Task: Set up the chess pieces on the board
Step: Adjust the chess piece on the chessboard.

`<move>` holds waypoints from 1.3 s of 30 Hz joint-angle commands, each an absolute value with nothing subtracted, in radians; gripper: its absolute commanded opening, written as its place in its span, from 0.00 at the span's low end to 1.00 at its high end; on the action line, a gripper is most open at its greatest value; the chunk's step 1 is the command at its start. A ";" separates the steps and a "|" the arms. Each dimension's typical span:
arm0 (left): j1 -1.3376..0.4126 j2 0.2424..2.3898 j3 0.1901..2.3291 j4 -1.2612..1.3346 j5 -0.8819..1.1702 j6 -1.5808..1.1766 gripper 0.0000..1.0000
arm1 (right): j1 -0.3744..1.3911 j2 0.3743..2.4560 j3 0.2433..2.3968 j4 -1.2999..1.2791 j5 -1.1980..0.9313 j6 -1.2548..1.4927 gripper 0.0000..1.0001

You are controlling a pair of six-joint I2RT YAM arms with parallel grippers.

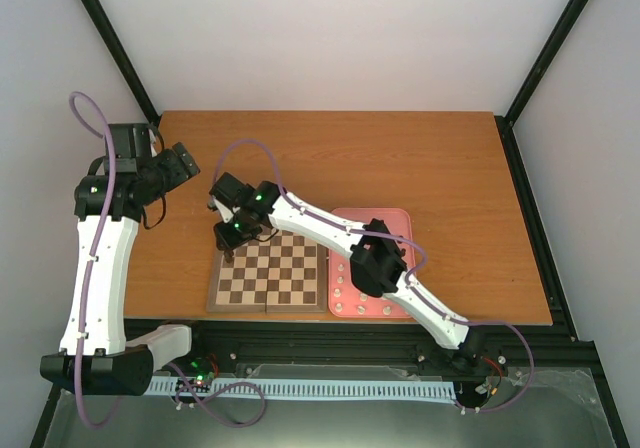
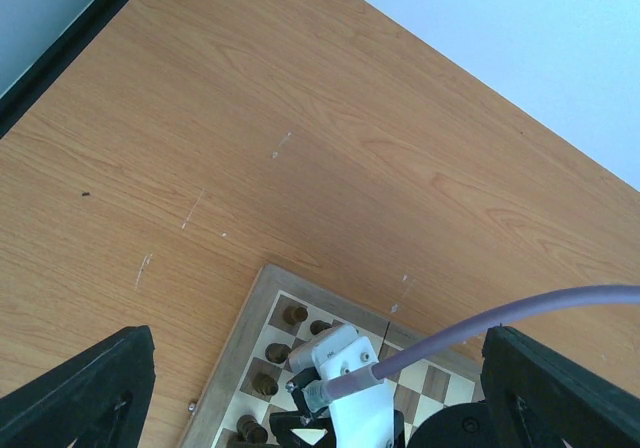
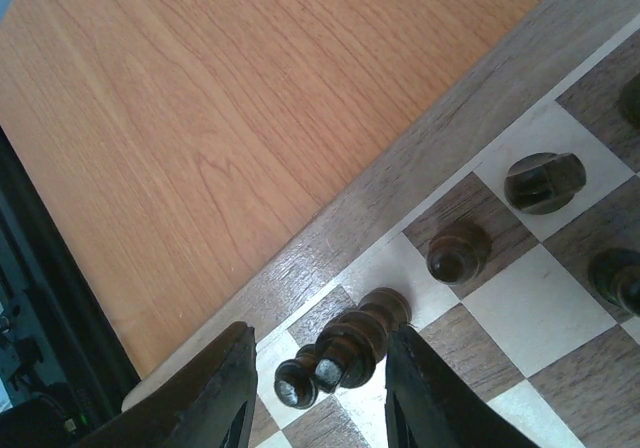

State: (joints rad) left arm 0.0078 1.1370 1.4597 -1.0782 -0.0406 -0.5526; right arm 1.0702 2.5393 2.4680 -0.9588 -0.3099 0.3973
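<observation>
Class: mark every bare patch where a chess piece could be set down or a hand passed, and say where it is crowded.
Free: the wide strip of table between the far edge and the board and tray; the table right of the tray; the board's middle squares. Crowded: the board's far-left corner, where the right tool sits among dark pieces.

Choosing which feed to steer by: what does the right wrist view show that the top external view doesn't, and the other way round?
Only the right wrist view: the right gripper close up, with dark pieces close together between its jaws at the board corner and more standing on nearby squares. Whether it grips them I cannot tell.
Only the top external view: the whole board, the pink tray with cream pieces along its near edge, and the left gripper open, off to the board's left.
Both: the board's border and the wooden table.
</observation>
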 commanded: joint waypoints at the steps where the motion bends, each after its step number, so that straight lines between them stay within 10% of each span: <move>1: 0.002 1.142 1.487 -1.090 -0.049 -0.531 1.00 | 1.081 2.562 2.504 -0.969 -0.294 0.382 0.35; 39: 0.002 1.143 1.480 -1.088 -0.045 -0.518 1.00 | 1.081 2.563 2.503 -0.939 -0.264 0.377 0.18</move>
State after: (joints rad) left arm 0.0082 1.1416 1.4597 -1.0782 -0.0410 -0.5430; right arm 1.0702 2.5538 2.4680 -0.9649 -0.2871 0.3813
